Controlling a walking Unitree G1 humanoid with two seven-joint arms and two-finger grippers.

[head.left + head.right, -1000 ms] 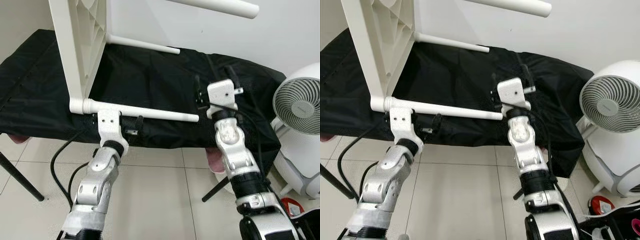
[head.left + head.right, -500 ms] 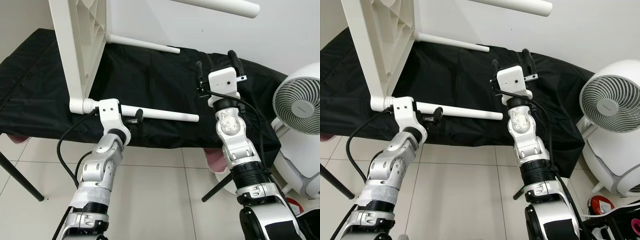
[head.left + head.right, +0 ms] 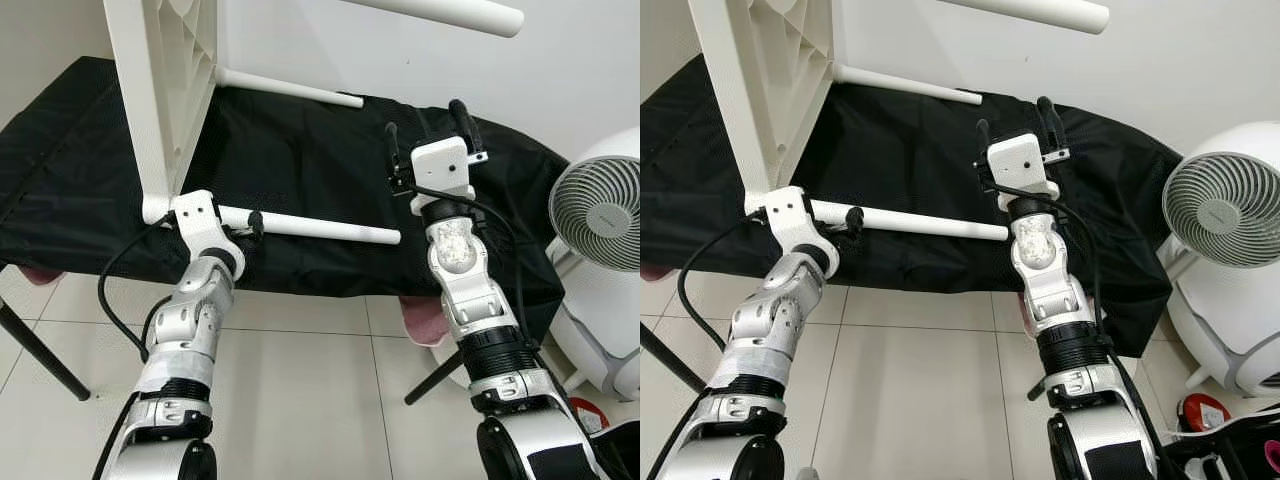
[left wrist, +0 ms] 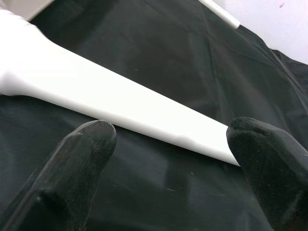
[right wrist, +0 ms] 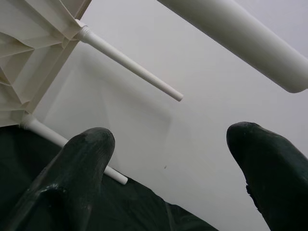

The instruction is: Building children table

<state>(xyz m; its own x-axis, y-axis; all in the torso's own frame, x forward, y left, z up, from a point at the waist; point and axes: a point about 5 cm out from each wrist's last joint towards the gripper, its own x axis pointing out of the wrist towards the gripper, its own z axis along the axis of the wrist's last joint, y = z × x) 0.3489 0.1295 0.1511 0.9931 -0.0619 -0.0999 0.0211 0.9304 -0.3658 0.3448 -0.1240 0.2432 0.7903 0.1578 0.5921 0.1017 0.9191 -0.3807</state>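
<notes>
Black cloth-covered bench [image 3: 330, 150] carries the white plastic children's table [image 3: 165, 90], tipped on edge with its legs seemingly fitted; left gripper [image 3: 245, 225] spreads unclenched at the nearest white round leg [image 3: 310, 228], right gripper [image 3: 428, 130] hovers released, so tightening and righting probably remain

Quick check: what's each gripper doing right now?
Left gripper: open, fingers spread along the white table leg, not gripping.
Right gripper: open, holding nothing.
</notes>
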